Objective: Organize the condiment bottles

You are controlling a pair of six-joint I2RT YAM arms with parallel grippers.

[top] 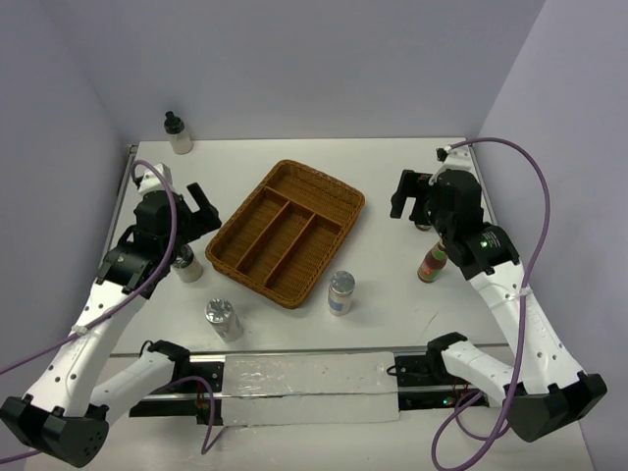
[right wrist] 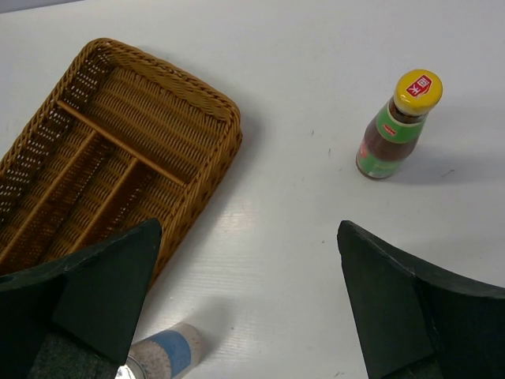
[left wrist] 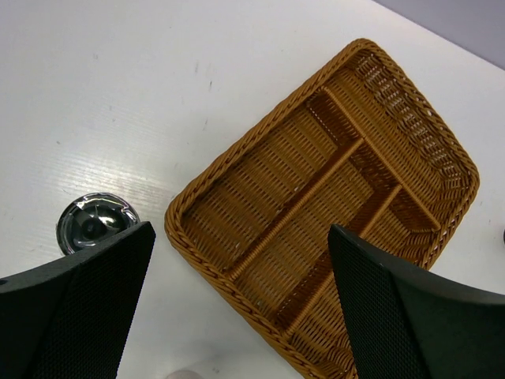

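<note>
The six condiment bottles stand around the empty wicker tray (top: 287, 233). A cream black-capped bottle (top: 178, 133) is at the back left. Another (top: 186, 263) is half hidden under my left arm. Two silver-lidded shakers (top: 223, 319) (top: 340, 292) stand in front of the tray. One red sauce bottle (top: 433, 260) stands on the right; a second (top: 422, 225) is mostly hidden behind my right arm. My left gripper (top: 204, 211) is open and empty above the tray's left side (left wrist: 237, 308). My right gripper (top: 407, 196) is open and empty (right wrist: 248, 308), left of a red bottle (right wrist: 397, 126).
The left wrist view shows the tray (left wrist: 331, 205) and one shaker lid (left wrist: 95, 221) on the bare table. The right wrist view shows the tray's corner (right wrist: 118, 158) and a blue-labelled shaker (right wrist: 162, 354). Walls close the back and both sides.
</note>
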